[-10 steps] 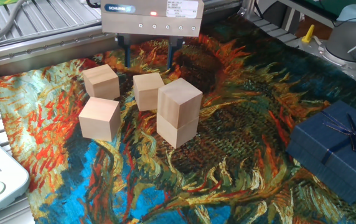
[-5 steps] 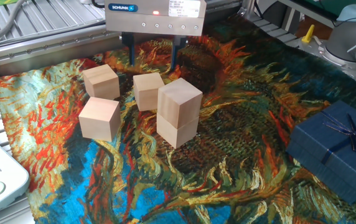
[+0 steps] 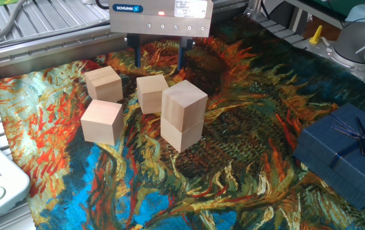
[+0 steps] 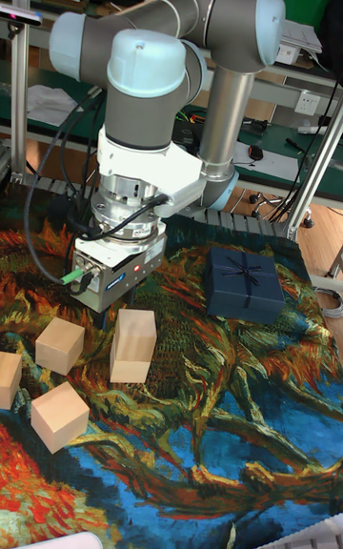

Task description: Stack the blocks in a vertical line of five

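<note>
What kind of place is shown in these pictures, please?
Probably a robotics lab or workshop. A grey industrial robot arm stands over a table draped with a colourful painted-pattern cloth, with cluttered workbenches and cables behind and aluminium frame rails alongside.

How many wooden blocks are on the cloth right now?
5. Two are stacked in the middle, top on bottom. Three lie singly: back left, front left, and one just below the hand.

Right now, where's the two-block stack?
In the fixed view the two-block stack stands mid-cloth, just right of a single block and in front of the open tool. The blue gift box sits far right.
</note>
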Motion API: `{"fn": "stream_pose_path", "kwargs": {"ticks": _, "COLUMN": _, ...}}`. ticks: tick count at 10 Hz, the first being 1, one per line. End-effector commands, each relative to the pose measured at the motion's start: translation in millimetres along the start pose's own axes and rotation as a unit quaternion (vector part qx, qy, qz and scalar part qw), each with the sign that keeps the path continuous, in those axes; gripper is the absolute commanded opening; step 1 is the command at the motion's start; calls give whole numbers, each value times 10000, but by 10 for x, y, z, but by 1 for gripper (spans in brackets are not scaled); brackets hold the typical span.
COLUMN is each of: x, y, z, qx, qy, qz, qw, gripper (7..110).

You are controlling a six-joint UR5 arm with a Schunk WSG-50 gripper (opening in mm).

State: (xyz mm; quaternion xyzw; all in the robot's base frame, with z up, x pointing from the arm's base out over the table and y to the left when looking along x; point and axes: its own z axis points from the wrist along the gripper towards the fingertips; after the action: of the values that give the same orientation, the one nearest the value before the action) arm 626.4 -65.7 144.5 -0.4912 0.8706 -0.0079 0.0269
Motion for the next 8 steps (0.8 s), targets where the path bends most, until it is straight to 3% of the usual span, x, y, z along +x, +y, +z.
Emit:
{"fn": "stream_pose_path", "kwargs": {"ticks": 1, "x": -186, "y": -112, "z": -22, "qx": 221, "qy": -388, "qz": -131, "qw": 9989, "gripper": 66}}
{"fn": "stream_pose_path", "kwargs": {"ticks": 2, "x": -318, "y": -171, "z": -39, "qx": 345, "qy": -649, "qz": -153, "qw": 9972, "gripper": 66}}
{"fn": "stream_pose_path", "kwargs": {"ticks": 3, "x": -349, "y": -179, "z": -44, "qx": 355, "qy": -716, "qz": -46, "qw": 9968, "gripper": 66}}
{"fn": "stream_pose_path", "kwargs": {"ticks": 6, "x": -165, "y": -198, "z": -34, "qx": 349, "qy": -382, "qz": -144, "qw": 9986, "gripper": 66}}
{"fn": "stream_pose_path", "kwargs": {"ticks": 7, "x": -51, "y": -278, "z": -86, "qx": 392, "qy": -294, "qz": -261, "qw": 9985, "gripper": 66}}
{"fn": "stream_pose_path", "kwargs": {"ticks": 8, "x": 199, "y": -405, "z": -171, "qx": 533, "qy": 4, "qz": -317, "qw": 9981, "gripper": 66}}
